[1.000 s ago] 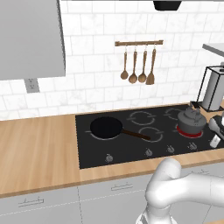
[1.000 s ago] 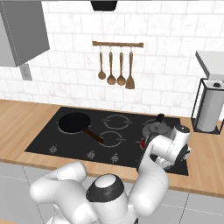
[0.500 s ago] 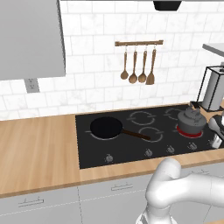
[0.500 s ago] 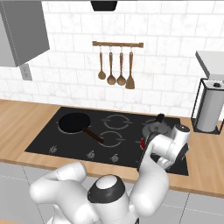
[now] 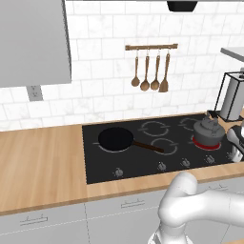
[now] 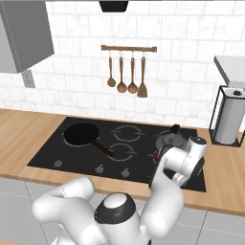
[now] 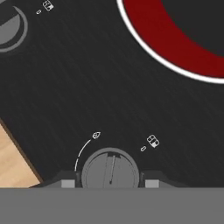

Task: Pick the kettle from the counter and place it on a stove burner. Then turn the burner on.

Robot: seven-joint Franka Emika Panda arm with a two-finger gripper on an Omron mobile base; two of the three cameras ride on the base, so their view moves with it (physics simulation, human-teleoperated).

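On the right, the kettle [image 5: 208, 131] sits on the red-glowing stove burner [image 7: 175, 41]; just in front of the burner, the fingers [image 7: 109, 183] stand apart, flanking a silver knob [image 7: 110, 169].

I see the squat dark grey kettle [image 5: 208, 132] standing upright on the near right stove burner [image 5: 207, 143], whose ring glows red, set in the wood counter [image 5: 38, 162].

Two base views, hand view close above cooktop [image 7: 87, 87]
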